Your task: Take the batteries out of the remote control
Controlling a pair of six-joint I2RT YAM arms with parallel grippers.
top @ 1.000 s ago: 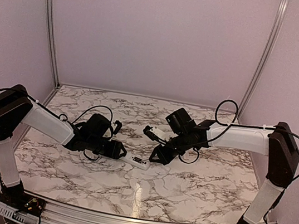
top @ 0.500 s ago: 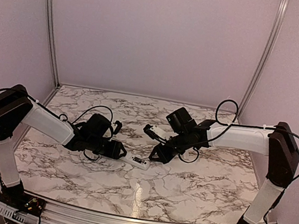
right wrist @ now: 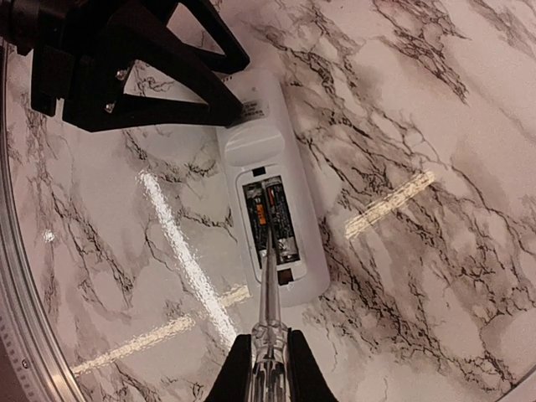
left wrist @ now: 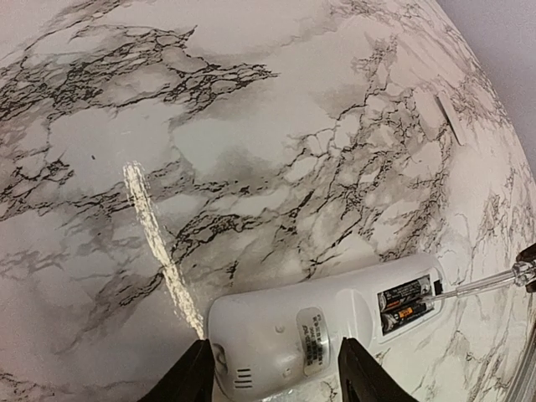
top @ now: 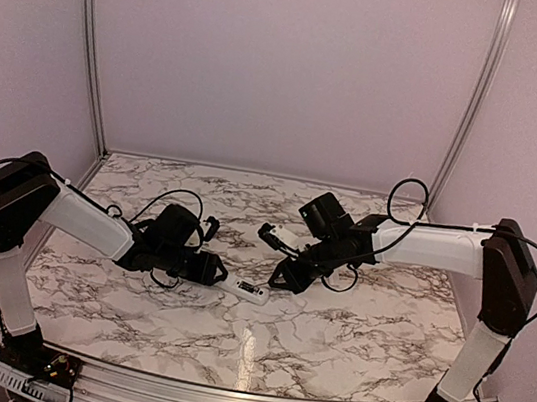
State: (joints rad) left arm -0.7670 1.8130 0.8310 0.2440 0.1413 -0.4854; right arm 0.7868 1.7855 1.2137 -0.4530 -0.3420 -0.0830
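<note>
**Remote lies face down, compartment end toward the right arm**

The remote (top: 248, 288) rests on the desk (top: 350, 335) near the middle, between the 2 arms. In the top view its long axis runs left to right, dipping slightly toward the near edge on the right. Its back faces up with the compartment open, and that end points at the right fingers (top: 282, 282).

The 2 batteries (right wrist: 270, 219) lie side by side inside, along the same axis.

The left fingers (left wrist: 272, 347), about half open, clamp the sides of the remote's plain end. The right fingers (right wrist: 266, 360) are pinched tight on a clear stick (right wrist: 268, 310), whose thin tip reaches in between the batteries.

A small white cover (left wrist: 452, 117) lies flat on the desk, well apart from the remote.

From above the batteries are too small to see. The left wrist view cuts off the stick's handle. Whether the tip touches a battery is unclear.
</note>
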